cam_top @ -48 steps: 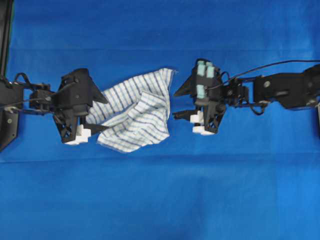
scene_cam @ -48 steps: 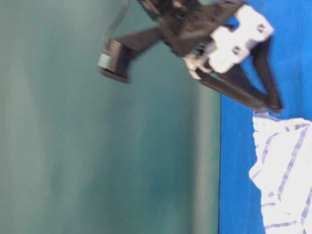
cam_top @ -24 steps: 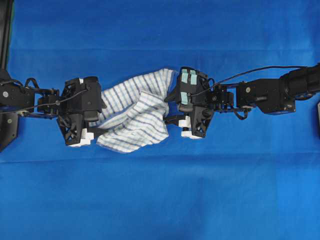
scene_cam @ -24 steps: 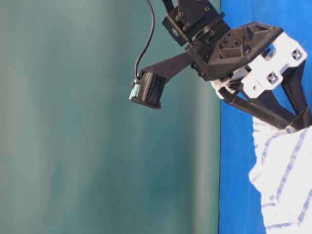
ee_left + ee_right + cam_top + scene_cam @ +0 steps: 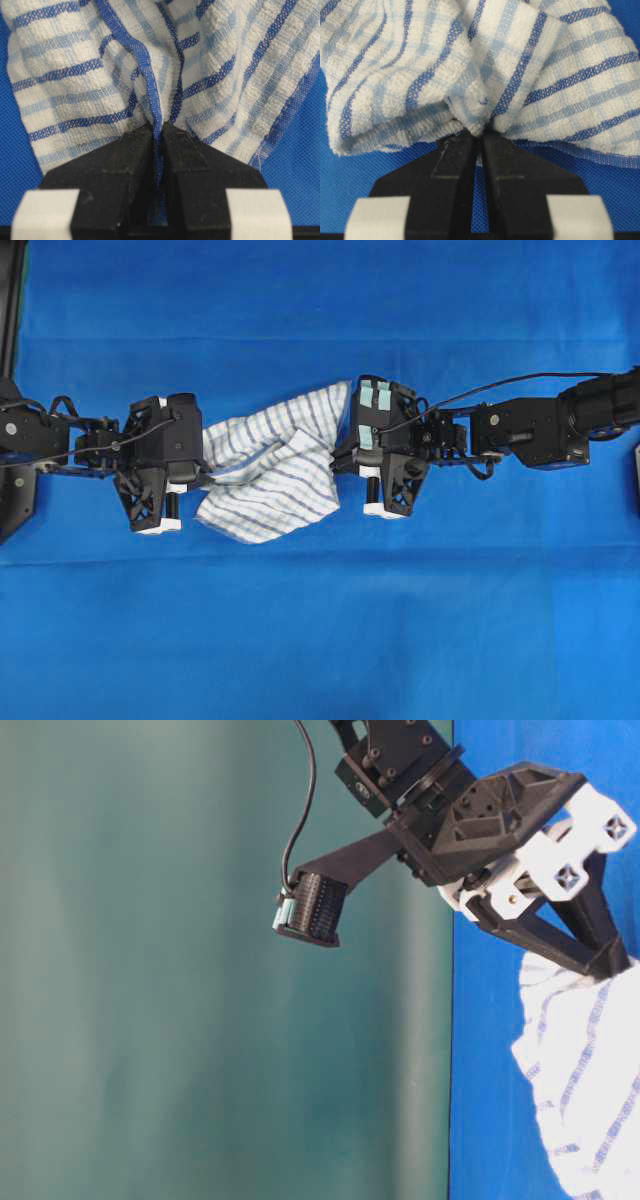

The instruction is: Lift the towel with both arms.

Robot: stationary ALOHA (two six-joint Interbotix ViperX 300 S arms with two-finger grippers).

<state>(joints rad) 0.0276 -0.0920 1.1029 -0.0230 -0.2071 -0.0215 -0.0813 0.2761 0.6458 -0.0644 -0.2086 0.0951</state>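
From overhead we see the left gripper [image 5: 205,478] clamped on the left end of the towel [image 5: 270,475], which lies crumpled on the blue table cover [image 5: 320,640] between the two arms. The left wrist view adds what overhead cannot: the black fingers [image 5: 125,165] pressed together with a fold of striped fabric pinched between them. At the towel's right end, the right gripper [image 5: 338,462] is likewise closed on the cloth; its wrist view shows a bunched pleat caught at the fingertips [image 5: 457,150]. The table-level view shows only one gripper [image 5: 610,960] biting the towel's edge, and behind it a plain green wall [image 5: 200,1020]. We see no containers. The cover is smooth with faint creases.
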